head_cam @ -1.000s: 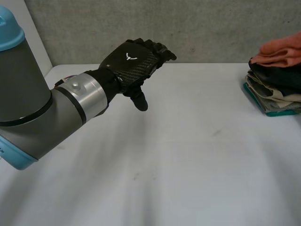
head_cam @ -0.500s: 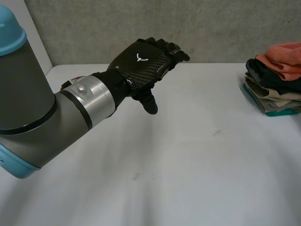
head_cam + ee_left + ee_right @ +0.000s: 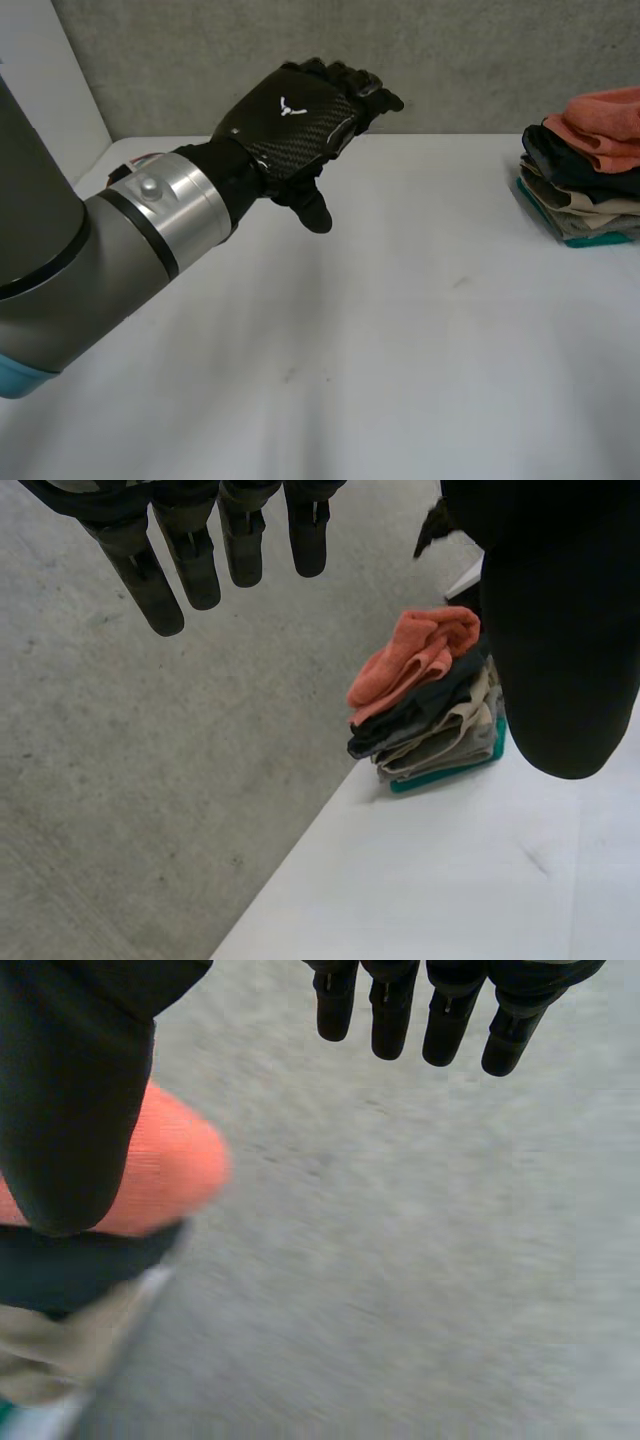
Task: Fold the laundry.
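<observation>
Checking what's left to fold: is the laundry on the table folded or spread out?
Folded: the laundry lies in a stack of flat layers, the orange piece on top looser.

At the head view's right edge, the stack (image 3: pixel 585 170) runs coral, black, beige, grey, teal (lowest); bench (image 3: pixel 400 350) white; left hand (image 3: pixel 295 125) black, carbon-weave patterned.

Left hand (image 3: pixel 295 120) above white table (image 3: pixel 400 330), fingers (image 3: pixel 365 95) relaxed, folded laundry stack (image 3: pixel 585 170) far right

head: above, looking down | wrists: low, facing wall | shared: folded stack (image 3: pixel 585 175)
</observation>
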